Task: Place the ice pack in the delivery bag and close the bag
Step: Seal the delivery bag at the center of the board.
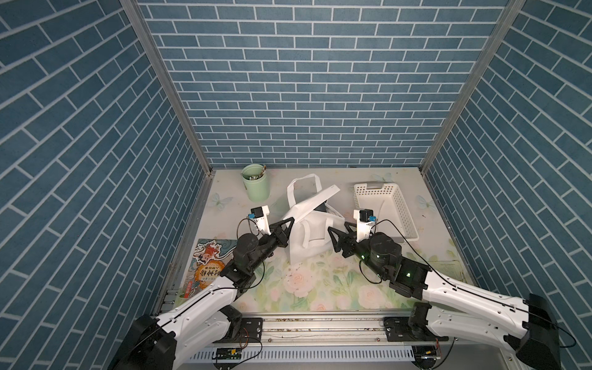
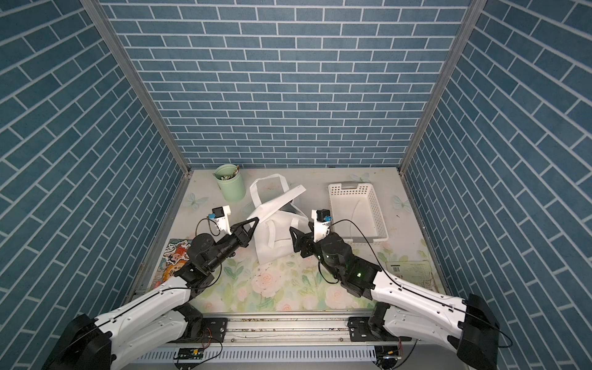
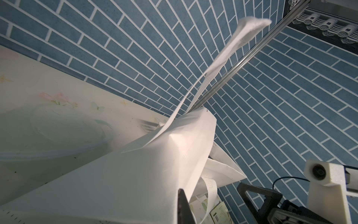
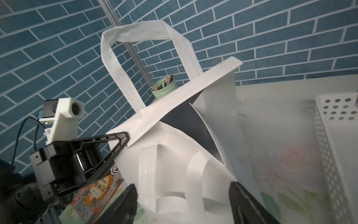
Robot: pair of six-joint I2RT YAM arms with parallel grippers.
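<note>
The white delivery bag [image 1: 315, 238] stands mid-table in both top views, one strap handle [image 1: 304, 184] up at the back. My left gripper [image 1: 291, 220] is shut on the bag's left rim flap and holds it raised; the right wrist view shows this pinch [image 4: 126, 138]. Only one dark finger [image 3: 184, 209] shows in the left wrist view, against white fabric. My right gripper [image 1: 338, 227] stands open at the bag's right side. Its fingers [image 4: 127, 203] straddle the front handle strap [image 4: 195, 174] without closing on it. The dark lining [image 4: 186, 124] shows through the mouth. The ice pack is out of view.
A white perforated basket [image 1: 389, 205] sits right of the bag. At the back left stands a green cup of pens [image 1: 255, 189]. A picture book [image 1: 208, 266] lies under my left arm, and a paper booklet [image 2: 410, 272] lies at the front right.
</note>
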